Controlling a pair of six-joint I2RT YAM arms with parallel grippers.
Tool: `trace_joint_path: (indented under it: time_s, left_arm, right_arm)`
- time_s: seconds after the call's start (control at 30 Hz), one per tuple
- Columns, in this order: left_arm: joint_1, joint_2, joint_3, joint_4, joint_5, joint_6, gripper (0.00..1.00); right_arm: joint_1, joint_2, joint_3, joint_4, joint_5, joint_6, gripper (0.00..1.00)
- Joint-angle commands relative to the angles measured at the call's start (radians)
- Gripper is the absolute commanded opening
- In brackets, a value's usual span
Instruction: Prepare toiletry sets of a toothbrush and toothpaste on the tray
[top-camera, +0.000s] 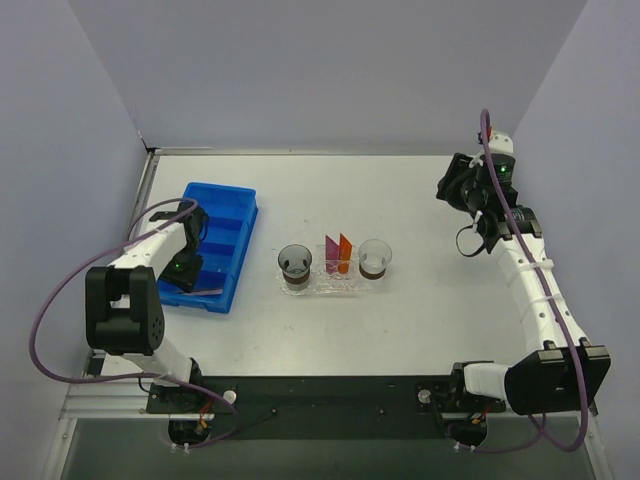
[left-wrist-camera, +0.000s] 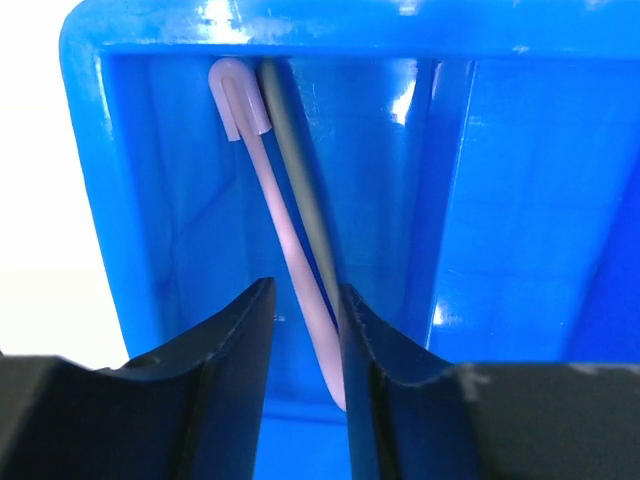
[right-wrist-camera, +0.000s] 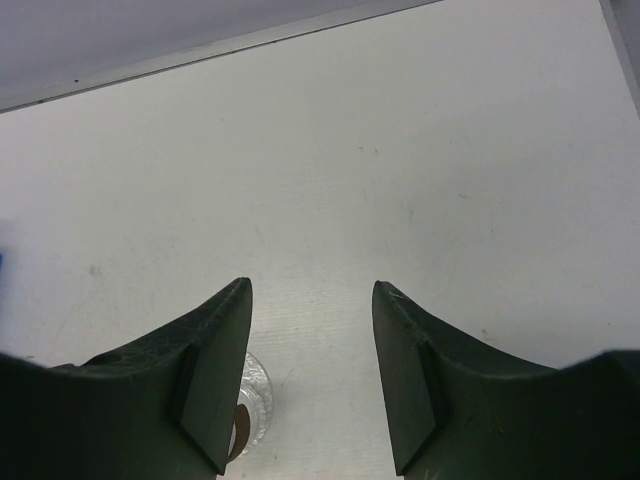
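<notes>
Three greyish walls (top-camera: 330, 70), white table (top-camera: 420, 200)

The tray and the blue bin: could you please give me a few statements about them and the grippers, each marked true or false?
1. The pink toothbrush lies in the blue bin. True.
2. Both toothpaste tubes are in the bin. False: the orange tube and magenta tube stand on the tray.
3. The right gripper holds a cup. False: it is open and empty over the table.
4. The left gripper has a finger on each side of the pink toothbrush. True.
</notes>
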Motion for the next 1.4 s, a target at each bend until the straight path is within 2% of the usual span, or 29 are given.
trace_joint_path:
  time_s: [0.0,0.27,0.57,0.6,0.7,0.77,0.83,0.87,1.1,1.37]
  left_arm:
    - [0.006,0.036,0.006,0.014,-0.013,-0.006,0.45]
    - [0.017,0.111,0.015,0.043,-0.019,0.042,0.49]
    - [0.017,0.096,-0.113,0.222,0.023,0.081,0.52]
    - [0.017,0.093,-0.127,0.274,0.042,0.091,0.50]
    - [0.017,0.085,-0.161,0.331,0.055,0.101,0.32]
    - [0.017,0.076,-0.160,0.336,0.049,0.106,0.18]
    - [0.017,0.068,-0.140,0.315,0.044,0.109,0.10]
    - [0.017,0.056,-0.128,0.302,0.044,0.108,0.01]
    - [0.017,-0.019,-0.013,0.186,0.038,0.132,0.00]
    - [0.017,-0.088,0.038,0.150,-0.014,0.183,0.00]
  right_arm:
    - [-0.025,-0.013,0.025,0.005,-0.022,0.022,0.47]
    - [-0.042,-0.010,0.010,0.015,-0.028,0.062,0.49]
    - [-0.060,-0.017,-0.007,0.019,-0.026,0.084,0.49]
    - [-0.060,-0.017,-0.012,0.020,-0.028,0.088,0.50]
    - [-0.060,-0.023,-0.018,0.023,-0.028,0.090,0.50]
    - [-0.062,-0.027,-0.023,0.029,-0.028,0.090,0.50]
    - [-0.062,-0.033,-0.027,0.029,-0.028,0.087,0.50]
    - [-0.062,-0.038,-0.029,0.031,-0.028,0.087,0.50]
    - [-0.062,-0.067,-0.062,0.063,-0.039,0.087,0.49]
    - [-0.062,-0.121,-0.112,0.094,-0.068,0.099,0.49]
